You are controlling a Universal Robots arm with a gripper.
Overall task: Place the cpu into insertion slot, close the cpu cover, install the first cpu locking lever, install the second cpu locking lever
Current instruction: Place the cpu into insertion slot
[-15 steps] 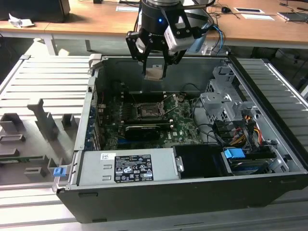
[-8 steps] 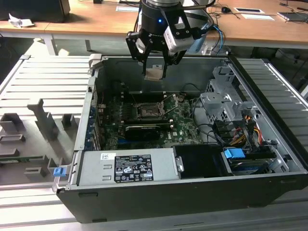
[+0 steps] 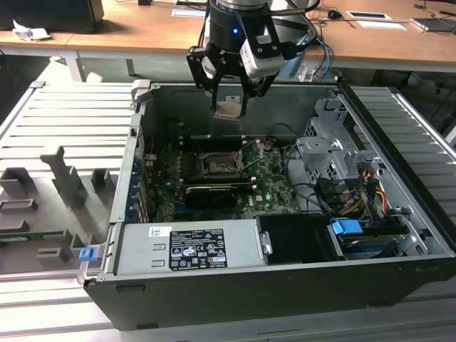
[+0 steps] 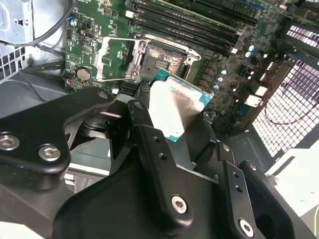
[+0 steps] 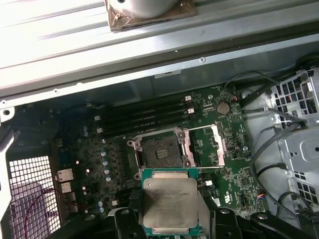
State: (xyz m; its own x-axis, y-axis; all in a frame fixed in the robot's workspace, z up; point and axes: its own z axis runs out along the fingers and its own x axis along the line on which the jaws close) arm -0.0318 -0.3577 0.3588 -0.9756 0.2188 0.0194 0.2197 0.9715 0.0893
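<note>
None of the four steps is finished. The pincer (image 3: 230, 107) is clenched on the cpu (image 5: 168, 201) and hangs above the open computer case (image 3: 214, 299). Below, the insertion slot (image 5: 160, 152) is empty and the cpu cover (image 5: 188, 149) lies folded open beside it. Placing, closing and both levers are left to do.

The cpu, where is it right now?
In the exterior view, the cpu sits gripped in the hand, up above the open computer case, not yet down in the insertion slot.
</note>
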